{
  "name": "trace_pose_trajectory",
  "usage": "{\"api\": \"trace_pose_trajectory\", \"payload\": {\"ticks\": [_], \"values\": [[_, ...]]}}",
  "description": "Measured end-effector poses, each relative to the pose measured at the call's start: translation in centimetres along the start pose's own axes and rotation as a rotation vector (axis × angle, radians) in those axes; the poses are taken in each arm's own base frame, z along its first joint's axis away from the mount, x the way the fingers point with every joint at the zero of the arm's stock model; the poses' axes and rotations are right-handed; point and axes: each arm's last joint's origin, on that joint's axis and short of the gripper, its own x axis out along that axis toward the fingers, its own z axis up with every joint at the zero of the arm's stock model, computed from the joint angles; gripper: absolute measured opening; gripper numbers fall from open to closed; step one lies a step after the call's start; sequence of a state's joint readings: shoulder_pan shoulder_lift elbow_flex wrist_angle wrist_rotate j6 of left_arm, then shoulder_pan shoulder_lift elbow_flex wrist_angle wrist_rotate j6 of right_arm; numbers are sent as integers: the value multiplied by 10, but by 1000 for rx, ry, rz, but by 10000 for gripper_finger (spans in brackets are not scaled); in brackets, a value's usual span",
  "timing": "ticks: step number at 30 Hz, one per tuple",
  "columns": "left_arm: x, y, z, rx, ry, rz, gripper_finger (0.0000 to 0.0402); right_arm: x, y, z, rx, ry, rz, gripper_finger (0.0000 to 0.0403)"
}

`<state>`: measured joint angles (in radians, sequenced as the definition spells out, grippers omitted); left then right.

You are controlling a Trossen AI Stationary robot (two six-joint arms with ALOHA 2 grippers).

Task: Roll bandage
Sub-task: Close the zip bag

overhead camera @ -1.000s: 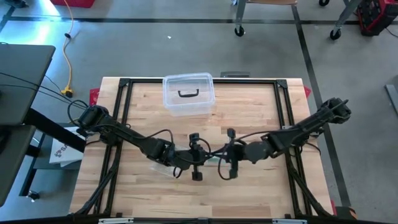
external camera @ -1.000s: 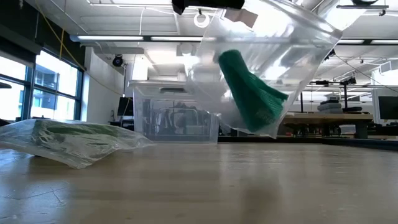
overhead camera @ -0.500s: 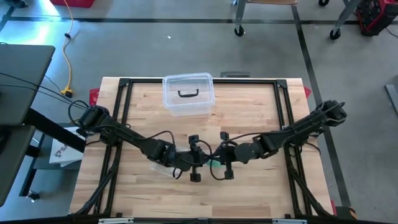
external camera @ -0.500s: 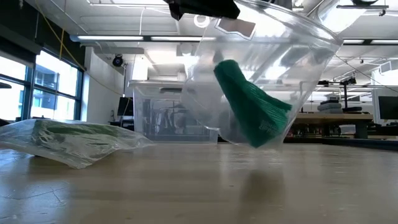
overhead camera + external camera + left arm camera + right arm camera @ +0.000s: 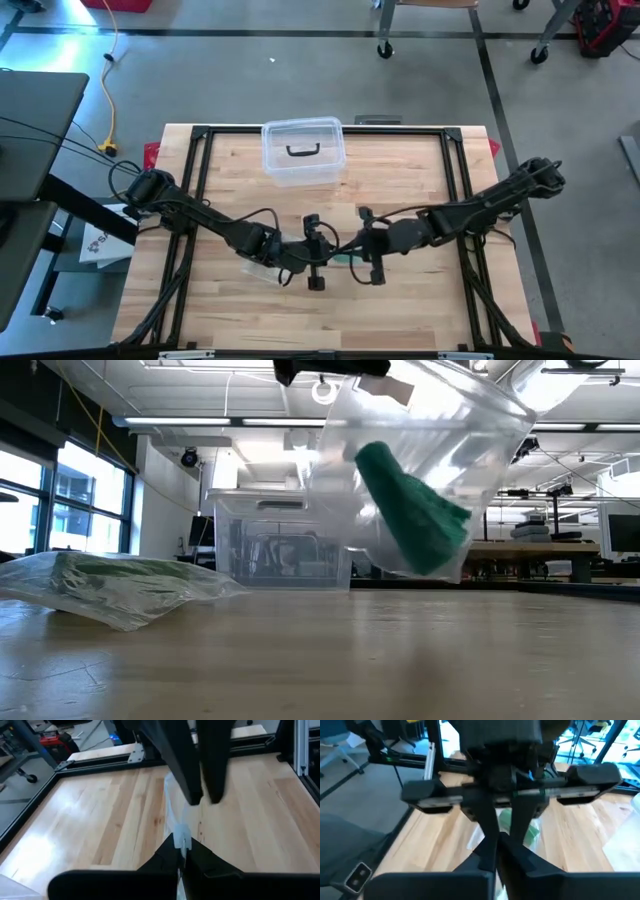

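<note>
We see bare wooden table point(image 5: 420, 310) lower frame, left gripper point(image 5: 318, 262) point(image 5: 368, 258) pinching a crinkly clear bag point(image 5: 420, 480) mid-frame, ribbed green bandage point(image 5: 410, 510) inside.

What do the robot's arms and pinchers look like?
Two thin black jointed arms with loose black cables looping along them. The left gripper and right gripper each have two long, flat, dark fingers on a wide black crossbar.

Two arms point(image 5: 220, 228) point(image 5: 470, 208) are present, each with one gripper point(image 5: 316, 262) point(image 5: 372, 256). Two bags point(image 5: 420, 470) point(image 5: 110, 588), each with green contents. One clear box point(image 5: 303, 152).
</note>
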<state>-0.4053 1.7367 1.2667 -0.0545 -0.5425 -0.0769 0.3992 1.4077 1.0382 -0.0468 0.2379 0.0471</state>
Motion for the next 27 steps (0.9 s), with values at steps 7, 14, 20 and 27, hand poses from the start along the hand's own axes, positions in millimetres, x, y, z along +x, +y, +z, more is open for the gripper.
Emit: {"api": "trace_pose_trajectory", "payload": {"ticks": [7,14,20,27], "values": [[0,0,-1,3,4,-7,0,3,-1,-5,44,34,-56,106],[0,0,-1,6,7,-7,0,3,-3,-7,64,48,-90,87],[1,-1,-2,8,10,-10,0,10,-1,-10,45,61,-34,8],[1,-2,-7,21,35,-17,0,26,-1,-18,49,82,-44,8]]}}
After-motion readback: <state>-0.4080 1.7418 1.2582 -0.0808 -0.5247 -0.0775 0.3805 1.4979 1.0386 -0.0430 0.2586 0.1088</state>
